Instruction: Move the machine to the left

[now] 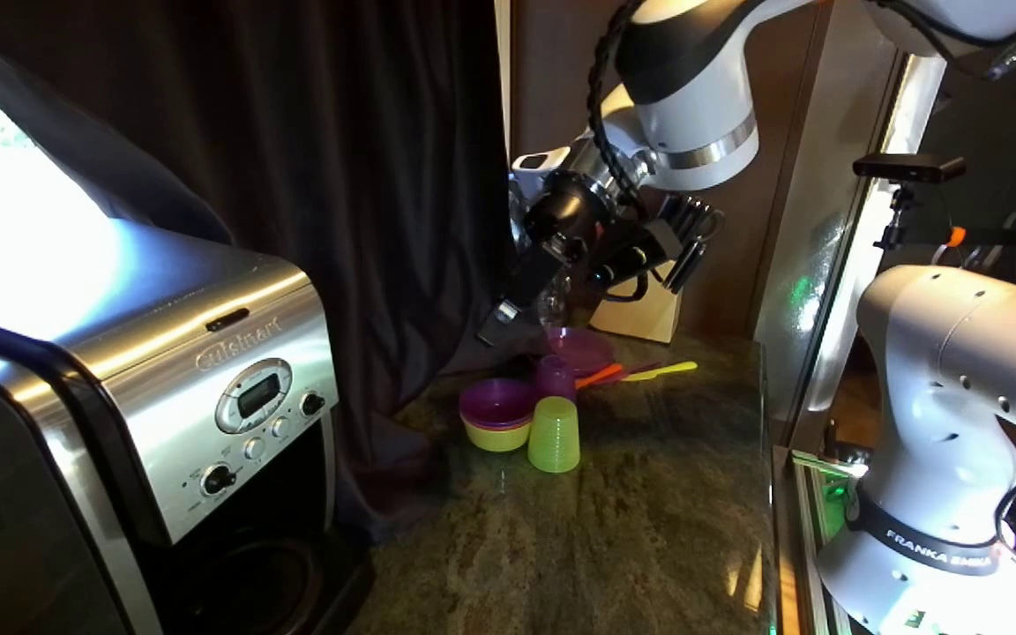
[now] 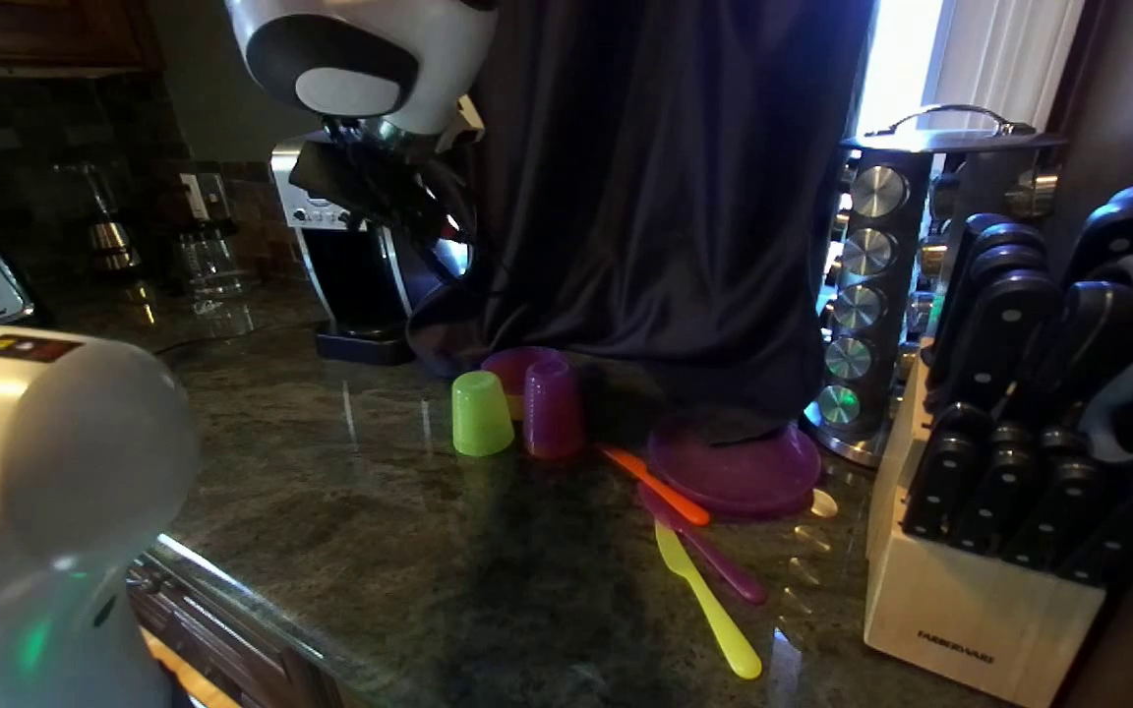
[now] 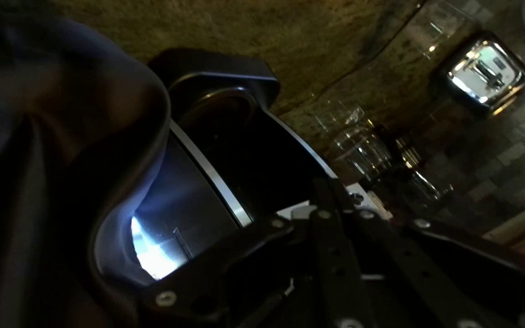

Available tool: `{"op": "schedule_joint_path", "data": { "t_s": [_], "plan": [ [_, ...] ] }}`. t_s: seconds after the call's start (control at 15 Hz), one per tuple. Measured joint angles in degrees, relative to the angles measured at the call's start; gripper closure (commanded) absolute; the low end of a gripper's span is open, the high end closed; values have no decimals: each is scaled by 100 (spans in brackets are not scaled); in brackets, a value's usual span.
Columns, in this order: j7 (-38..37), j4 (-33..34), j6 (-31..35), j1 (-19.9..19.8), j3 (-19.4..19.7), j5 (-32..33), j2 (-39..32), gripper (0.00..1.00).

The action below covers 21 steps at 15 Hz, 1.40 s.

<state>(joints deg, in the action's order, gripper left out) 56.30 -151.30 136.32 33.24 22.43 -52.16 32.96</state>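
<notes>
The machine is a large coffee maker (image 1: 182, 423) with a brushed silver top and front, black sides and a dark open bay. It stands upright on the counter at the left in an exterior view, and at the back in an exterior view (image 2: 350, 275), partly covered by the arm. In the wrist view the machine (image 3: 253, 150) lies ahead of the fingers, its side partly covered by the curtain. My gripper (image 1: 492, 328) is in the air, apart from the machine, above the bowls. Its fingers (image 3: 331, 189) are together in the wrist view with nothing seen between them.
A dark curtain (image 1: 358, 220) hangs behind and against the machine. Purple bowls (image 1: 497, 401), a green cup (image 1: 554, 437), a purple cup (image 2: 553, 408), a purple plate (image 2: 734, 467) and plastic knives (image 2: 709, 600) lie on the counter. A knife block (image 2: 980, 610) and spice rack (image 2: 866, 295) stand nearby.
</notes>
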Motion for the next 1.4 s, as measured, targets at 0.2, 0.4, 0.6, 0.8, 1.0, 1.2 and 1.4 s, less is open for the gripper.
{"op": "schedule_joint_path", "data": {
  "t_s": [0.2,0.4,0.6,0.8,1.0,1.2,1.4],
  "plan": [
    [741,371,-56,736,718,-1265,-490,100],
    [1315,807,-428,1471,1498,-2512,-1068,100],
    [1664,1178,-1109,2005,2188,-3669,-1691,99],
    [1805,1343,-1555,2121,2401,-4038,-2085,99],
    [1801,1368,-1554,1919,2180,-4131,-2152,100],
    [1858,1387,-1523,594,836,-4889,-2410,100],
    [1870,1484,-1440,-592,-488,-5759,-2741,100]
  ]
}}
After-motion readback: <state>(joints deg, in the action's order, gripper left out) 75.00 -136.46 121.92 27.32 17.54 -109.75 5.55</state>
